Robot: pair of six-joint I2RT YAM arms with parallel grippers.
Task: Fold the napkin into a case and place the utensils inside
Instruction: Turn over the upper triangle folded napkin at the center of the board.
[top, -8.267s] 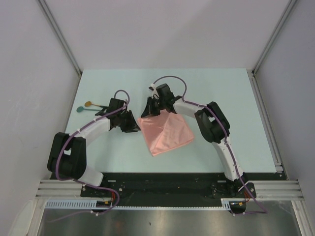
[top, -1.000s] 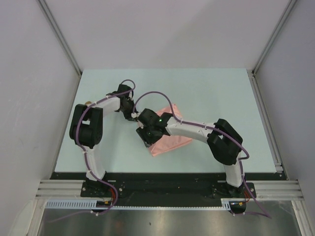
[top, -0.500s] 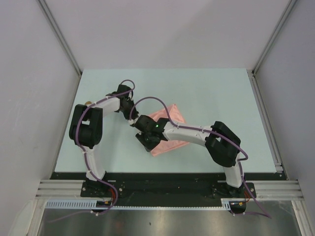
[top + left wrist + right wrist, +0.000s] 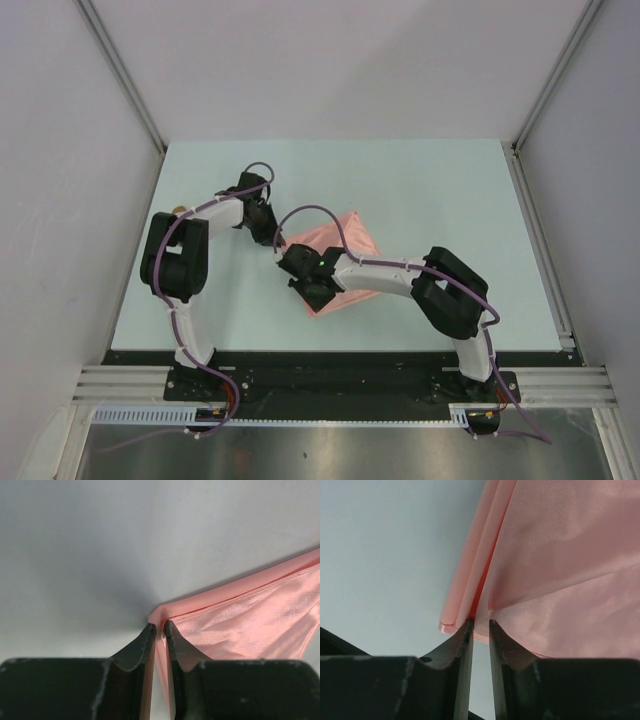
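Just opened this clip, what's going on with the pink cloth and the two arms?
Both arms are working on a salmon-pink napkin lying on the table. The left gripper pinches the napkin's left corner. The right gripper has its jaws narrowed onto a layered edge at the near corner. The cloth lies folded in a rough diamond, not yet a finished pouch.

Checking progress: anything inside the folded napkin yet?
The napkin shows only stacked pink layers along its edge; no spoon handle sticks out. The space between layers is covered by cloth, and the right arm hides part of it from above.
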